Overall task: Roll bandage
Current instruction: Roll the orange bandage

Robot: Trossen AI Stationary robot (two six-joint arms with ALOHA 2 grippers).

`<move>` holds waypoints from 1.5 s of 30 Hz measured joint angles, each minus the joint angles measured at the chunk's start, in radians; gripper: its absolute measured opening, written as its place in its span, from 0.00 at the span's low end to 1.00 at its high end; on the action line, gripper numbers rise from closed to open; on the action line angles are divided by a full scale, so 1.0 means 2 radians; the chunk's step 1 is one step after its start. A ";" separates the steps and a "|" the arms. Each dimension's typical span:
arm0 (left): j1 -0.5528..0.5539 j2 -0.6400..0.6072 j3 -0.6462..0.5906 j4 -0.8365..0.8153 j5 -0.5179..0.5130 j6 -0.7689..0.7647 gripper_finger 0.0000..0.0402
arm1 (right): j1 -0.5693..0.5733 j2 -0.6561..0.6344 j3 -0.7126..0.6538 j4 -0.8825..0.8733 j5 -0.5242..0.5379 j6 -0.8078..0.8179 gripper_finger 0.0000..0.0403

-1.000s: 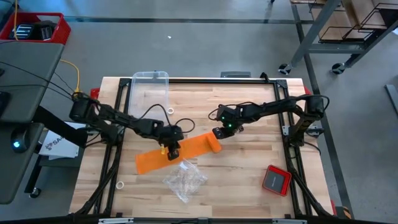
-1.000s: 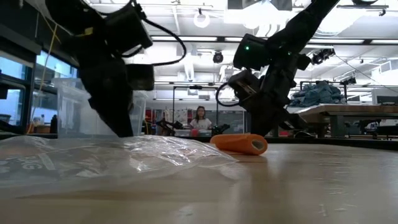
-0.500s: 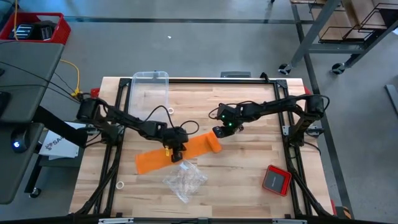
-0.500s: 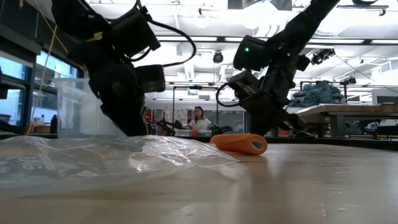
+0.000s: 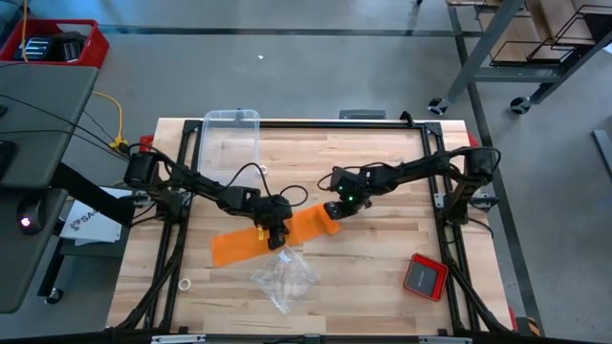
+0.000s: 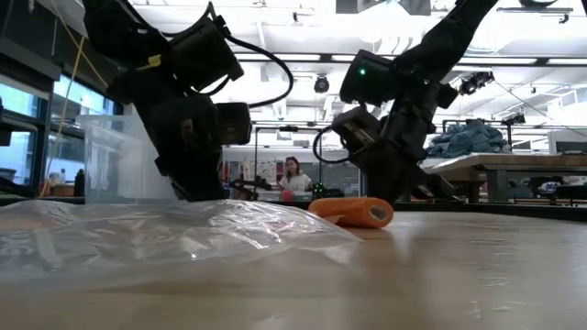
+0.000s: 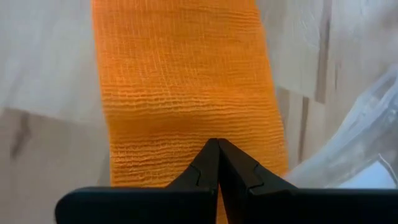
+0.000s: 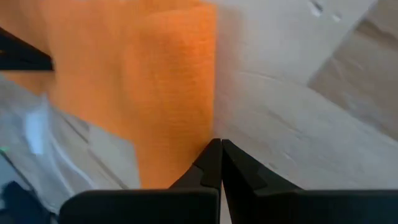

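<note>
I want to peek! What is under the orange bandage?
Under the bandage lies the bare wood table. Both shut end effectors, left and right, are right over it. Whatever the cloth covers is hidden.

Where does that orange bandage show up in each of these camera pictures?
High view: bandage, flat band at table centre.
Low view: rolled end, right of centre.
Left wrist view: fills the middle.
Right wrist view: left half.
Shared landmark: clear plastic bag beside it.

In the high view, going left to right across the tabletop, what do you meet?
White ring → flat free end of the bandage → left gripper → right gripper → red square device.
</note>
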 joint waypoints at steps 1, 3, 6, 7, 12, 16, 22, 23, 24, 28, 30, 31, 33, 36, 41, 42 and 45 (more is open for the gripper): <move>-0.002 0.000 0.000 -0.008 0.002 -0.007 0.00 | 0.000 0.000 0.000 0.008 0.000 0.004 0.00; -0.002 0.000 0.000 -0.018 0.006 -0.015 0.00 | 0.000 0.000 0.000 0.023 -0.001 0.017 0.00; -0.002 0.000 0.000 -0.022 0.008 -0.016 0.00 | 0.004 0.000 0.000 0.048 -0.006 0.038 0.00; -0.002 0.000 0.000 -0.022 0.008 -0.016 0.00 | 0.007 0.000 0.000 0.058 -0.009 0.046 0.00; -0.002 0.000 0.000 -0.027 0.012 -0.016 0.00 | 0.030 0.000 0.000 0.091 -0.014 0.082 0.00; -0.002 -0.001 0.000 -0.040 0.026 -0.017 0.00 | 0.051 0.000 0.000 0.109 -0.012 0.111 0.00; -0.003 -0.001 0.000 -0.046 0.046 -0.025 0.00 | 0.070 0.000 0.000 0.155 0.002 0.150 0.00; -0.003 -0.001 0.000 -0.046 0.046 -0.025 0.00 | 0.073 0.000 0.000 0.161 0.006 0.155 0.00; -0.003 -0.001 0.000 -0.046 0.046 -0.025 0.00 | 0.075 0.001 0.000 0.166 0.014 0.162 0.00; -0.003 -0.001 0.000 -0.049 0.061 -0.026 0.00 | 0.083 0.024 0.000 0.196 0.027 0.184 0.00; -0.005 -0.001 -0.001 -0.050 0.068 -0.031 0.00 | 0.085 0.040 0.001 0.221 0.026 0.196 0.00; -0.005 -0.001 -0.001 -0.051 0.073 -0.035 0.00 | 0.085 0.048 0.002 0.237 0.024 0.203 0.00; -0.005 -0.003 -0.002 -0.055 0.085 -0.043 0.00 | 0.085 0.064 0.007 0.258 0.019 0.207 0.00; -0.005 -0.014 -0.003 -0.067 0.096 -0.059 0.00 | 0.083 0.082 0.033 0.255 0.011 0.196 0.00; -0.005 -0.054 -0.006 -0.111 0.091 -0.069 0.00 | 0.068 0.094 0.077 0.224 0.000 0.146 0.00; -0.004 -0.064 -0.006 -0.122 0.090 -0.070 0.00 | 0.063 0.094 0.082 0.216 -0.001 0.134 0.00; -0.004 -0.095 -0.006 -0.149 0.079 -0.069 0.00 | 0.042 0.091 0.088 0.208 -0.009 0.106 0.00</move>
